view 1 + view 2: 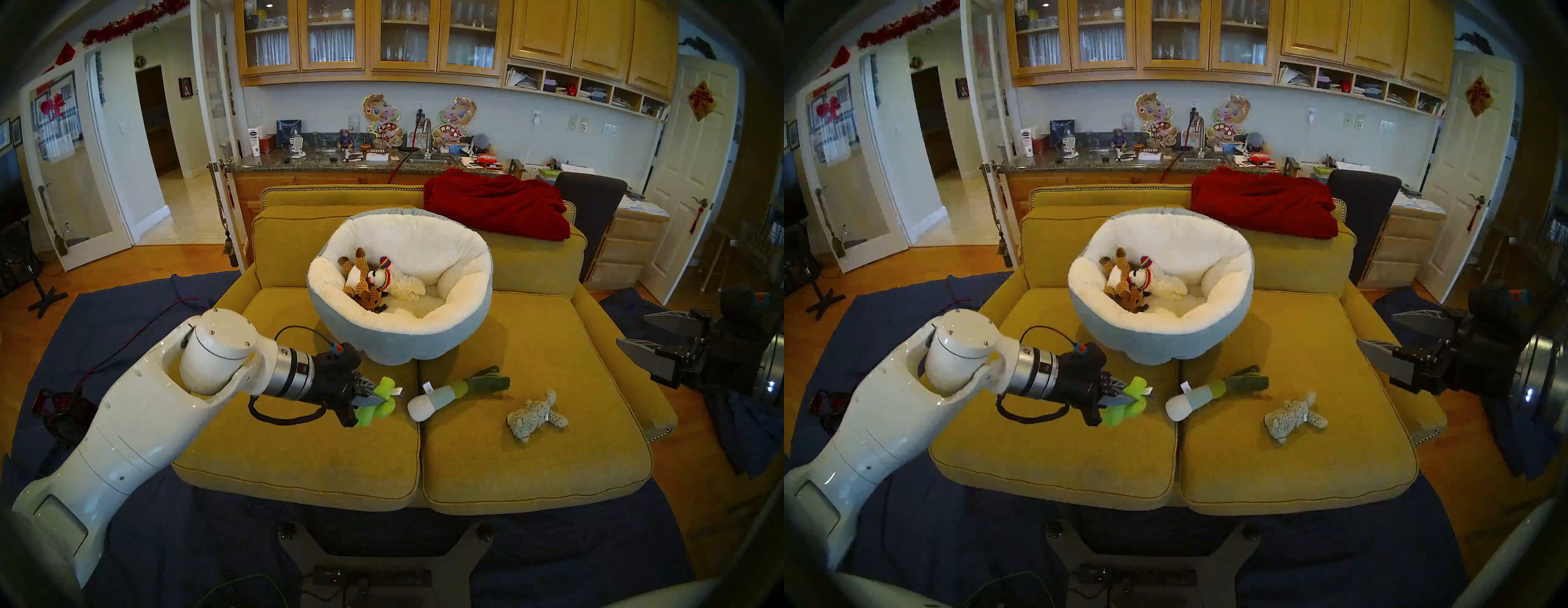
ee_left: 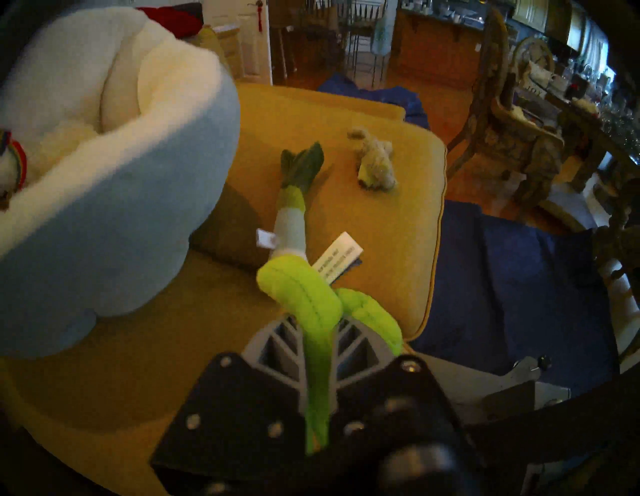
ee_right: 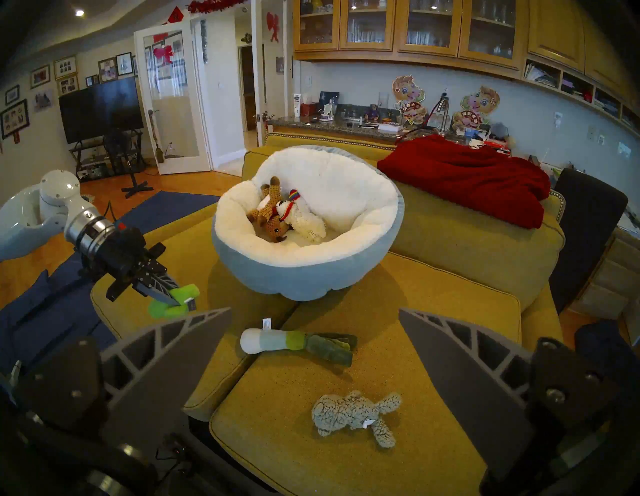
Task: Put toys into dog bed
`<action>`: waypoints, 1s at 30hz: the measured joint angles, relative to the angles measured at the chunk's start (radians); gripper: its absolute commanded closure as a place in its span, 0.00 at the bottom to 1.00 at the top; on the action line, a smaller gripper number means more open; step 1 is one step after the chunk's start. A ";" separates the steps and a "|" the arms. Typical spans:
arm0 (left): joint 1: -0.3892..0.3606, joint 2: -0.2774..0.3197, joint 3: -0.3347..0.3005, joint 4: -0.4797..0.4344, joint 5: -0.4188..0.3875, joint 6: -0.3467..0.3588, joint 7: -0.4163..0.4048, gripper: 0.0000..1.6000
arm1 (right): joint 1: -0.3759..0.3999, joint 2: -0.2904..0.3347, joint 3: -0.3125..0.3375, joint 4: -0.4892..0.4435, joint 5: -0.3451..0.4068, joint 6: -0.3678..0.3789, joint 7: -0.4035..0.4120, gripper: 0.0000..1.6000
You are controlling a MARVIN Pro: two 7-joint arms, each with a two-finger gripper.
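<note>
Left gripper point(image 1: 372, 395) pinches the cactus point(image 1: 379, 403) above the sofa point(image 1: 297, 458), near the bed point(image 1: 399, 339); right gripper point(image 3: 315, 346) gapes empty. Soft, light plush, probably floppy: grip mid-body.

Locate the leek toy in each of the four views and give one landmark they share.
Head left: leek below centre, on the sofa seat.
Head right: leek below centre, same spot.
Left wrist: leek mid-frame, beyond the held cactus.
Right wrist: leek centre, between the open fingers.
Shared landmark: the dog bed, behind the leek.
</note>
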 measured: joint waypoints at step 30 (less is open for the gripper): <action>-0.222 -0.326 -0.110 0.237 0.050 0.065 0.264 1.00 | 0.000 0.000 -0.002 0.000 0.000 0.000 0.000 0.00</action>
